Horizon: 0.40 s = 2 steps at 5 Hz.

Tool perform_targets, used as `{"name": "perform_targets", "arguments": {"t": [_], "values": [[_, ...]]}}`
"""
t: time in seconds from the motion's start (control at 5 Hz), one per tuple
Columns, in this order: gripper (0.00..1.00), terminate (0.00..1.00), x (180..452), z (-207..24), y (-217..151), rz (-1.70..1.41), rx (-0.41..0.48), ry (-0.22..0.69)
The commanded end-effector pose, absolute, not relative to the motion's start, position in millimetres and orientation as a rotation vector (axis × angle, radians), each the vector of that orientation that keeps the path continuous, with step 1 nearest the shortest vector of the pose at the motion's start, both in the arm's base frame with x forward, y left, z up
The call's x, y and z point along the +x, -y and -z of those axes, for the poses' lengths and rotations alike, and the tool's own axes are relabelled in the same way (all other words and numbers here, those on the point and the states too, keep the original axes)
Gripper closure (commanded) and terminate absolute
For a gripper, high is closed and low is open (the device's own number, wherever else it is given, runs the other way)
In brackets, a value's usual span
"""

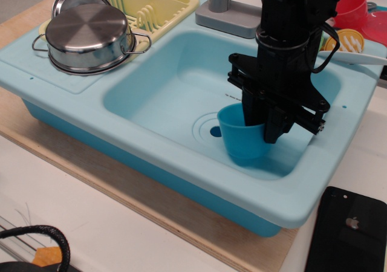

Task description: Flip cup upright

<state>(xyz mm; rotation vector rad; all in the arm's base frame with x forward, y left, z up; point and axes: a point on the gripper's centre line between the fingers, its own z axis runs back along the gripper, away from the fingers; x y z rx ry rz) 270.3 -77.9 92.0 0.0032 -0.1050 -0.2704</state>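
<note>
Inside the pale-blue sink, to the right of the drain hole, the cup stands upright with its rim facing up. The black gripper reaches down from above, one finger inside the cup and one outside, clamped on the cup's right wall. On the left counter sits a steel pot beside a yellow dish rack. A black phone lies at the lower right.
</note>
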Motion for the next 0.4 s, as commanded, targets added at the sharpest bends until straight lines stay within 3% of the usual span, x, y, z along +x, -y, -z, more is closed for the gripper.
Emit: {"name": "perform_targets", "arguments": {"t": [0.0, 0.2], "values": [[0.00, 0.00, 273.3, -104.7, 76.8, 0.265, -0.004, 0.150], [0.00, 1.00, 273.3, -104.7, 76.8, 0.265, -0.004, 0.150]]}}
